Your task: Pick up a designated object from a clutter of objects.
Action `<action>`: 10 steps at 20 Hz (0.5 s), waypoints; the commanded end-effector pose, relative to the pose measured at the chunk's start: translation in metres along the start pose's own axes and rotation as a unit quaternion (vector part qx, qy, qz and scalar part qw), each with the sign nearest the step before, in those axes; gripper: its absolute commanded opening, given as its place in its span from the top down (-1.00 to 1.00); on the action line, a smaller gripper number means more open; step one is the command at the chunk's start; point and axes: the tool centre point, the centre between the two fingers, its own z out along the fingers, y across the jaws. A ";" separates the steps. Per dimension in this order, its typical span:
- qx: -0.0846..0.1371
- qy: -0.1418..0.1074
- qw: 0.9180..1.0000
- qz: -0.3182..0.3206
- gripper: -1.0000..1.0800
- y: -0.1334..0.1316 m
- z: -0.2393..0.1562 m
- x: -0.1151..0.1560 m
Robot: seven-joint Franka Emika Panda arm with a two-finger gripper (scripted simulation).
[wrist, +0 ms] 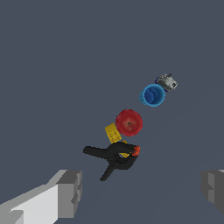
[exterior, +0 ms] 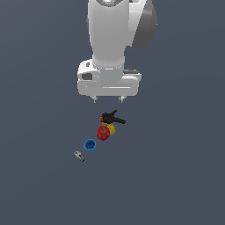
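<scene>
Dark grey-blue flooring (exterior: 176,176) lay bare beneath everything. On it the red apple-like object (exterior: 103,133) sat in the middle of a diagonal row of small items, touching a yellow block (exterior: 110,129) on the exterior view's right. Just beyond the block lay a black clamp (exterior: 112,118) with a red tip, its handles splayed. On the apple's other side, apart from it, stood a blue cup (exterior: 89,145), mouth up, with nothing seen inside. A small grey piece (exterior: 79,155) lay just past the cup. Above the clamp end hung the gripper (exterior: 107,99), spread wide, holding nothing, its fingers (wrist: 70,192) well apart.
</scene>
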 end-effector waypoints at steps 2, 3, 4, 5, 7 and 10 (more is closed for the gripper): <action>0.000 0.000 1.000 0.000 -0.92 0.000 0.000 0.000; 0.000 0.000 1.000 -0.001 -0.92 0.000 -0.001 0.000; 0.000 0.001 1.000 -0.002 -0.92 0.000 -0.002 0.000; 0.001 0.001 1.000 -0.004 -0.92 0.000 -0.003 0.000; 0.002 0.003 1.000 -0.009 -0.92 0.001 -0.007 0.001; 0.003 0.005 1.000 -0.014 -0.92 0.001 -0.010 0.001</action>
